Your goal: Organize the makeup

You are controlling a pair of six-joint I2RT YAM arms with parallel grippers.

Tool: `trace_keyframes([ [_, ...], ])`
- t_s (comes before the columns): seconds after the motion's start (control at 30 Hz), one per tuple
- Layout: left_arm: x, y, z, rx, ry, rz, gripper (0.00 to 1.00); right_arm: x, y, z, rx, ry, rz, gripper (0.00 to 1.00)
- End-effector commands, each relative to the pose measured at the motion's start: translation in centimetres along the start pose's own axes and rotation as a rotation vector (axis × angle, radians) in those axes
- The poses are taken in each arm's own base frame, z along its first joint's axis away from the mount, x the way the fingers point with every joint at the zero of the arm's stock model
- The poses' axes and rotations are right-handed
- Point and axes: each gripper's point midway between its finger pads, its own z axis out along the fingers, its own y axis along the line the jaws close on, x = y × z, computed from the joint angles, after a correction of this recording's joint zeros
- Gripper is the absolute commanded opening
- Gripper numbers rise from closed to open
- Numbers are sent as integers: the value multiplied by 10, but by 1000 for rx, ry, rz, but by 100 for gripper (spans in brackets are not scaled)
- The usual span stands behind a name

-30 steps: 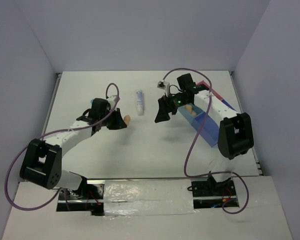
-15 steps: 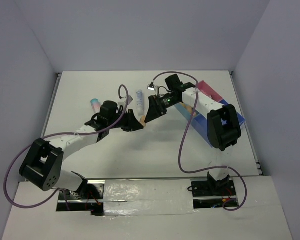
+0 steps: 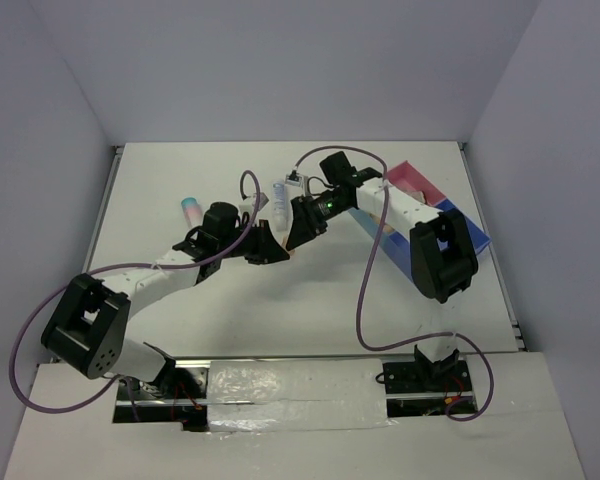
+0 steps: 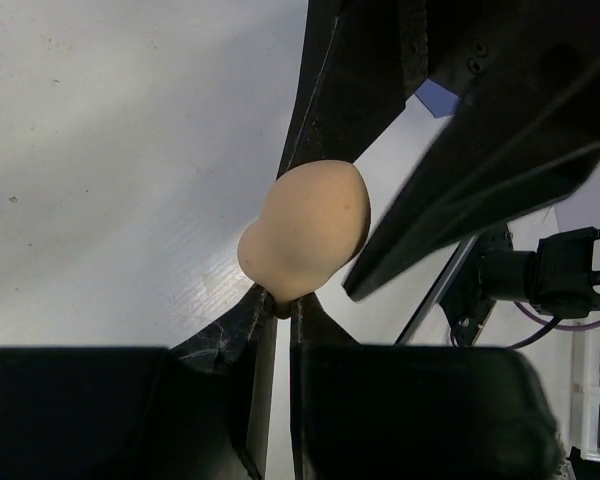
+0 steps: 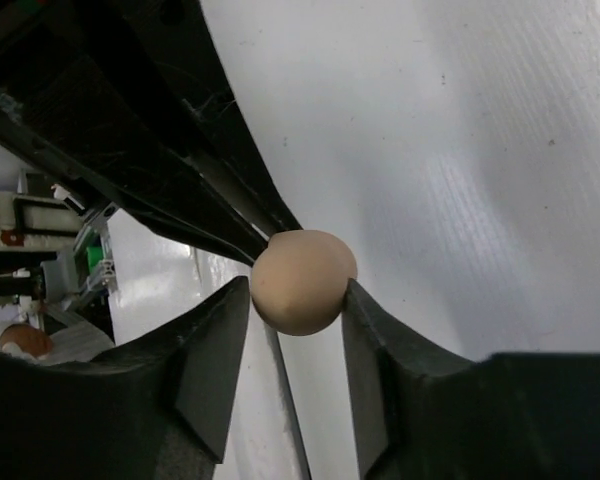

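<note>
Handover above the middle of the desk [image 3: 180,170]: the left gripper [image 4: 277,305], almost closed, pinches the peach sponge [image 4: 305,232] by its narrow tip. The right gripper [image 5: 295,300] is closing on its round end from both sides. The left should release only once the right's hold is firm. Print on the white tube [image 3: 278,196] is too small to read.

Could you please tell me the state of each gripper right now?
Left gripper: closed, pinching the peach sponge by its narrow end.
Right gripper: fingers either side of the same sponge; whether it grips cannot be told.
</note>
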Motion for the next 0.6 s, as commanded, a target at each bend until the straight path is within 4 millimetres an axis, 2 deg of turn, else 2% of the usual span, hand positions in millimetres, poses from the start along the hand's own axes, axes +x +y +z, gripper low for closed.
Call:
trace_keyframes([
  [0.0,-19,-18,2,60,-42,37,12,-10,2,2,2,-7,-50,47],
  [0.03,-18,-18,3,60,-37,31,14,-9,-1,2,11,-3,-49,43],
  [0.07,-18,-18,3,61,-34,31,15,-9,-1,2,17,-4,-54,34],
  [0.13,-17,-17,3,54,-25,25,21,-8,-4,1,35,-2,-56,23],
  [0.17,-12,-15,3,49,-4,16,25,-8,-4,1,40,-1,-60,21],
  [0.2,-13,-16,5,49,11,11,35,-8,-4,0,42,-1,-61,19],
  [0.23,-11,-15,5,46,27,3,41,-7,-5,0,49,-1,-65,17],
  [0.27,-7,-16,6,53,51,-6,45,-7,-4,-1,52,-1,-70,16],
  [0.4,-9,-23,4,90,37,11,98,-4,-4,-5,78,3,-91,14],
  [0.57,-17,-24,-3,63,3,37,99,-4,-10,-21,178,-5,-146,14],
])
